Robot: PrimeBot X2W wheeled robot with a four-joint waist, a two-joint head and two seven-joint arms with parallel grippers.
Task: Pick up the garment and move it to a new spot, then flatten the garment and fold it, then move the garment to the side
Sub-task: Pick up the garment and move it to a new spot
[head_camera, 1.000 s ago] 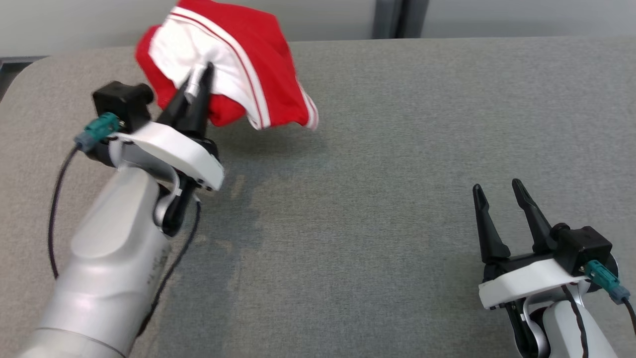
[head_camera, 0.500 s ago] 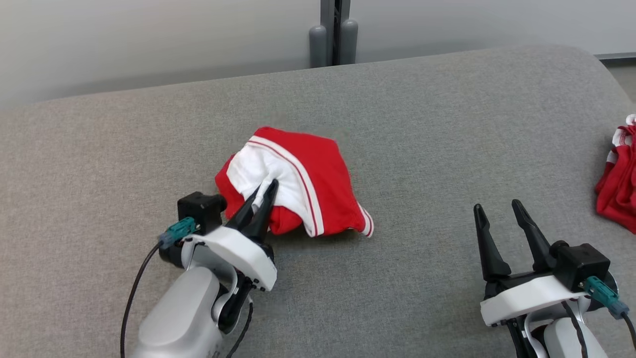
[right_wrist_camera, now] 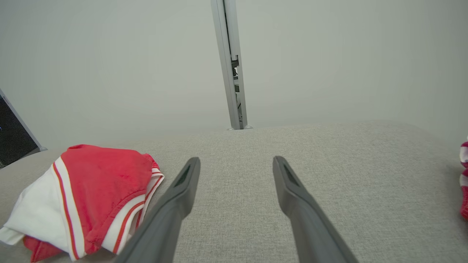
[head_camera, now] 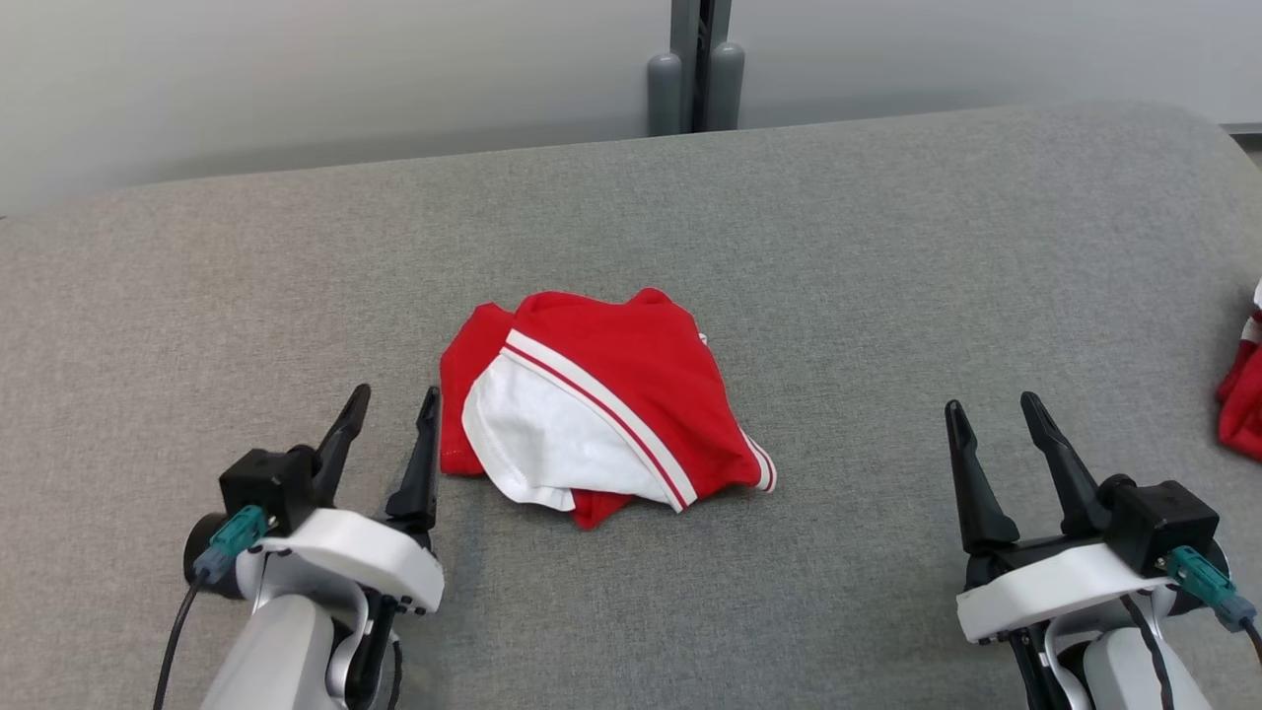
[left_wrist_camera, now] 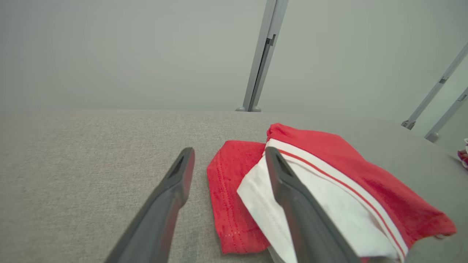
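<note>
- Jaws on both arms stand wide apart and grip nothing: the left gripper (head_camera: 396, 394) sits at the lower left of the head view and the right gripper (head_camera: 990, 402) at the lower right, long dark fingers pointing away from the robot.
- Spread beneath them is a broad grey woven-fabric surface with rounded far corners (head_camera: 887, 247), backed by a plain pale wall (head_camera: 296, 79).
- A crumpled red garment with a white panel and red-and-white striped trim (head_camera: 631, 385) lies in a loose heap on the surface near the middle of the head view, nearer the left gripper than the right.
- The left gripper's inner finger stands just beside the garment's red left edge; whether they touch cannot be told. In the left wrist view that finger crosses in front of the white panel.
- The right gripper is well apart from the garment, over bare fabric.
- A grey metal upright post (head_camera: 700, 59) rises behind the far edge of the surface.
- A second bundle of red-and-white cloth (head_camera: 1244, 404) is cut off by the right edge of the head view.
</note>
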